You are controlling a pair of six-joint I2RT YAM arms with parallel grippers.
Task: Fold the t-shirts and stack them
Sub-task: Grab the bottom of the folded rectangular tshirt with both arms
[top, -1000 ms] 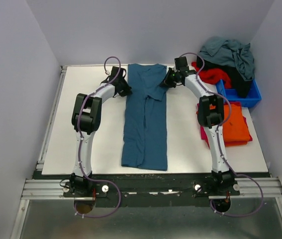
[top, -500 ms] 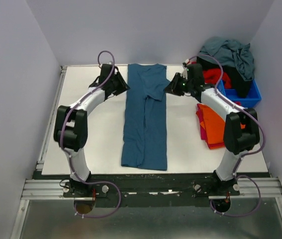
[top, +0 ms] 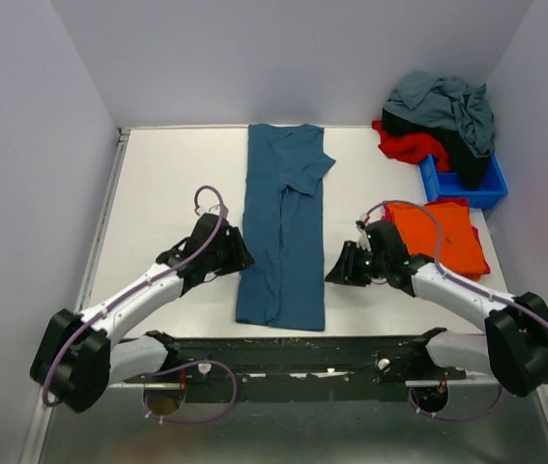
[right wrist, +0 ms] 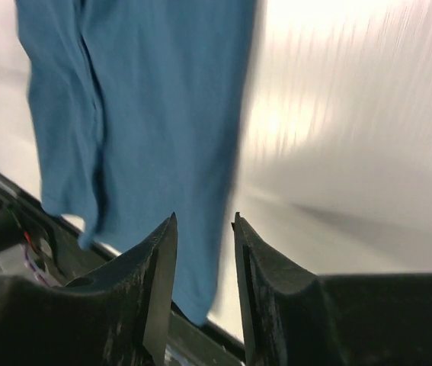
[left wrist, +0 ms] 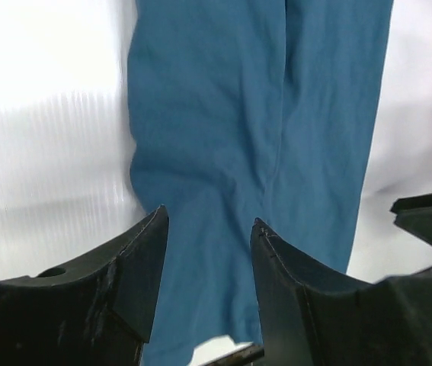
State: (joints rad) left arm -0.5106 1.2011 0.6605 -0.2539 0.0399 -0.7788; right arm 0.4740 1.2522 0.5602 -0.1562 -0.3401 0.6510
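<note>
A dark teal-blue t-shirt point(top: 283, 227) lies flat in the middle of the table, folded lengthwise into a long narrow strip, one sleeve poking out at its far right. My left gripper point(top: 242, 259) sits low by the strip's left edge near its front end, jaws open. In the left wrist view the left gripper point(left wrist: 209, 223) is empty and the teal cloth point(left wrist: 261, 114) spreads beyond it. My right gripper point(top: 335, 272) is open just right of the strip's right edge. The right wrist view shows the right gripper point(right wrist: 204, 223) empty, with the shirt's edge point(right wrist: 139, 99) ahead.
A folded orange t-shirt point(top: 440, 237) lies at the right of the table. A blue bin point(top: 472, 189) at the back right carries a heap of a grey-blue shirt point(top: 443, 101), a red shirt point(top: 407, 146) and a black shirt point(top: 462, 153). Walls close in on three sides.
Both arms have swung back from the shirt's far end to its near end. Both grippers have opened and let go of the cloth.
</note>
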